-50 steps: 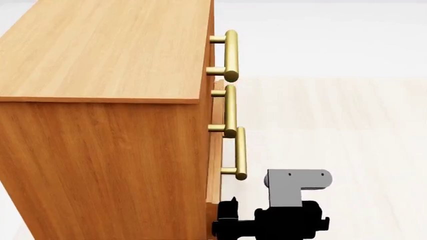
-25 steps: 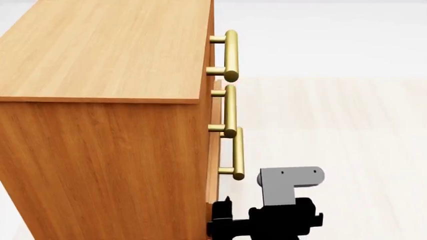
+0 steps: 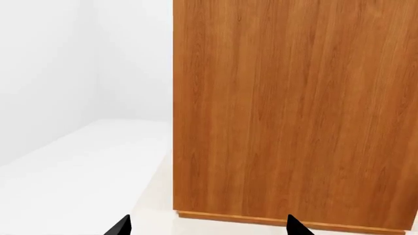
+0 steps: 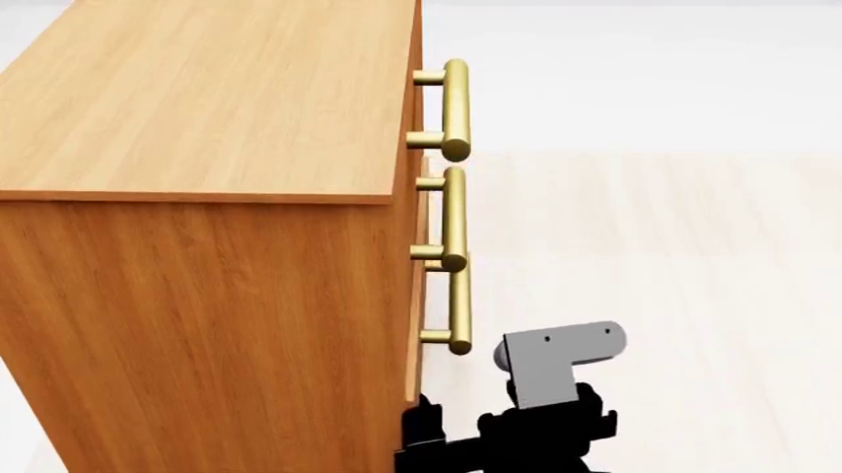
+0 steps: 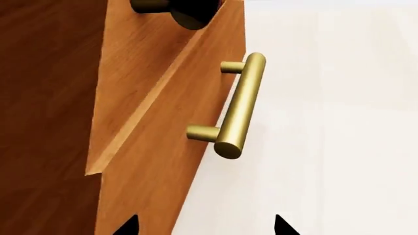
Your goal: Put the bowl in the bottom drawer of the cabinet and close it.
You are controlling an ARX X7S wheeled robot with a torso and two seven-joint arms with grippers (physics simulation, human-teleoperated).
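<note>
The cabinet [image 4: 197, 108] fills the left of the head view, its three brass handles down the front edge. The bottom drawer [image 5: 170, 147] stands slightly out from the cabinet body, its handle [image 4: 456, 307] [image 5: 238, 105] lowest of the three. No bowl shows in any view. My right gripper [image 4: 494, 439] [image 5: 205, 227] is open, low beside the drawer's front, one fingertip [image 5: 130, 226] before the drawer's face and the other over the floor. My left gripper [image 3: 207, 229] is open, facing the cabinet's plain side panel [image 3: 294, 112], holding nothing.
Pale floor [image 4: 684, 276] spreads to the right of the cabinet's front. The two upper drawers look shut, with their handles [image 4: 456, 108] above the bottom one. White floor and wall [image 3: 65, 98] lie beside the cabinet's side.
The bottom drawer's handle has moved in toward the cabinet, so the drawer sticks out less. My right gripper has shifted the same way with it.
</note>
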